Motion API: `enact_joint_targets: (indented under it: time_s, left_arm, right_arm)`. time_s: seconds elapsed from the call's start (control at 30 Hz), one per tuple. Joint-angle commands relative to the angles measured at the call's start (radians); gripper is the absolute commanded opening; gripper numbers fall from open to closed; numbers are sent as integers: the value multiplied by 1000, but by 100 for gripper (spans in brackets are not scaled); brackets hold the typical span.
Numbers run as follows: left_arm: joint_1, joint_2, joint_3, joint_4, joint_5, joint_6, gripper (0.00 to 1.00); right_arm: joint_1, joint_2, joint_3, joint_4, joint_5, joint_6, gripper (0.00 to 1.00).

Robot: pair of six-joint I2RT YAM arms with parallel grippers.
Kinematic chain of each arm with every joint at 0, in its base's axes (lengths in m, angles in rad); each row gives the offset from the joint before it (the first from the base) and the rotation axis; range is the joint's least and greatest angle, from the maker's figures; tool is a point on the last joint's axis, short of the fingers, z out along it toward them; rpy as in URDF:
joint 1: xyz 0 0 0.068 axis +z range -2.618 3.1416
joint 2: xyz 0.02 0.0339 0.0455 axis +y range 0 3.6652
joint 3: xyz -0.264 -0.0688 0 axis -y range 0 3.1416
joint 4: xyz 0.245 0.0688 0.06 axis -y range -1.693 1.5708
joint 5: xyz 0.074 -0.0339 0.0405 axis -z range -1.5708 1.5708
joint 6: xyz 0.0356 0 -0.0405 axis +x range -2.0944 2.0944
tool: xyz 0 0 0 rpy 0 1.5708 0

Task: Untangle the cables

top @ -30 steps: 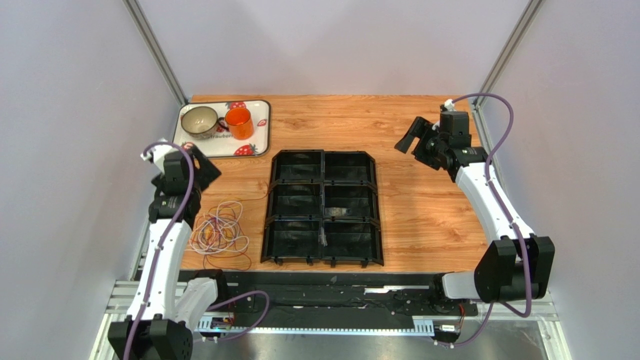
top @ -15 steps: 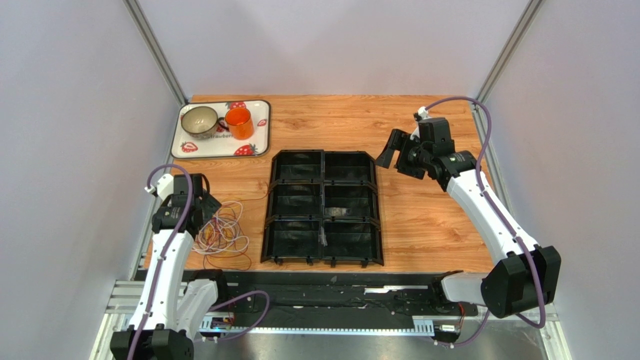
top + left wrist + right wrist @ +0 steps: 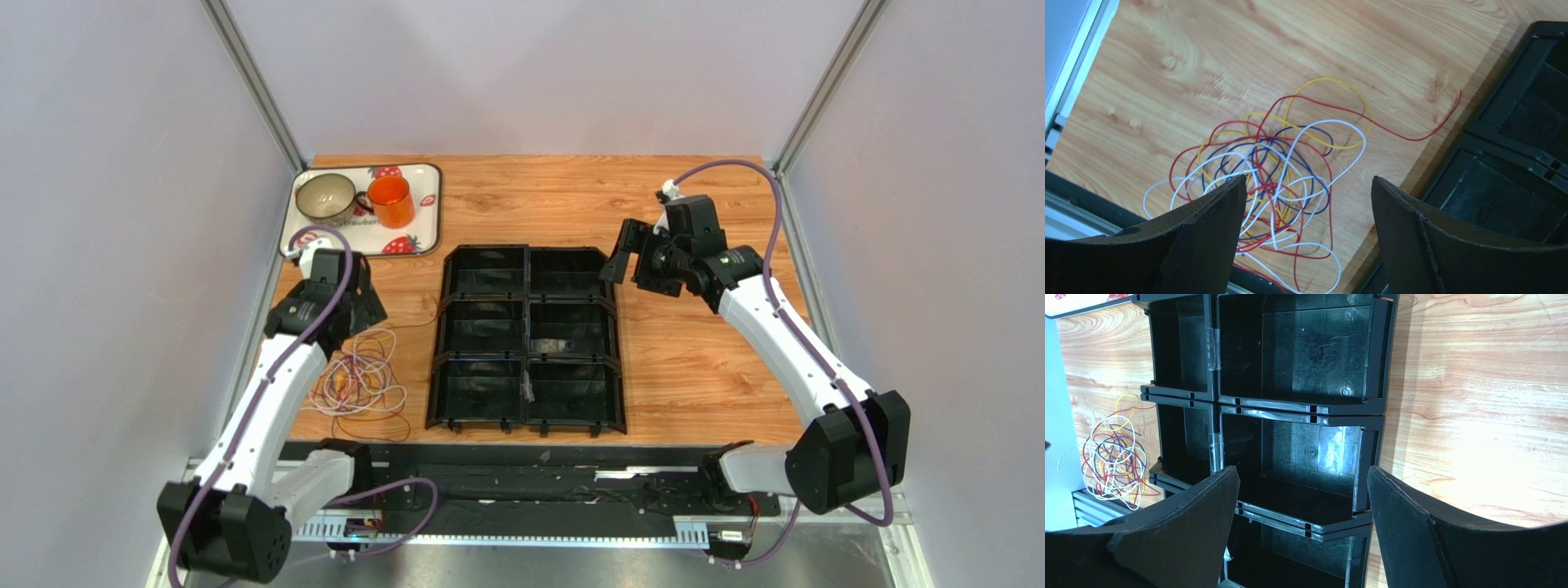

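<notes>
Lying tangled, cables (image 3: 1271, 184) in four colours, one six-compartment organizer (image 3: 528, 301)

Smooth wood-grain table (image 3: 699, 355), glossy blk plastic bins (image 3: 528, 301), smooth-sheathed cables (image 3: 1271, 184), matt rough-textured blk left gripper (image 3: 1309, 184)

arms (image 3: 785, 337): wht links, blk joints | hoses (image 3: 730, 163): purple-grey | fingers (image 3: 1413, 245): blk, wedge-shaped

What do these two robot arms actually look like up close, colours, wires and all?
Both the left arm and the right arm have smooth white link shells joined by chunky black joints. A purple-grey hose loops along each one. Each ends in two broad, matte black jaws with a rough texture. Small markings are visible.
</notes>
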Motion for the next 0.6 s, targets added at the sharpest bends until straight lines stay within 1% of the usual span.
enact_joint_targets:
  time_s: [0.0,0.03,0.1,0.23,0.4,0.5,0.57]
  left_arm:
    - [-18,112,69,5,-53,74,81]
    - [-18,151,69,5,-52,73,81]
    - [-18,179,67,5,-62,57,81]
    - [-18,225,49,60,-53,54,72]
    - [-18,294,31,64,-66,2,67]
    - [-18,308,6,73,-60,-21,67]
    - [-18,314,-12,74,-57,-44,69]
  right_arm:
    - [11,6,18,0,5,-21,80]
    - [12,8,18,-3,6,-23,80]
    - [16,6,18,-11,8,-26,80]
    - [19,-4,7,-13,17,-32,80]
    - [30,-1,4,-19,22,-33,80]
    - [39,-3,4,-25,34,-35,80]
    - [42,-4,3,-25,38,-38,80]
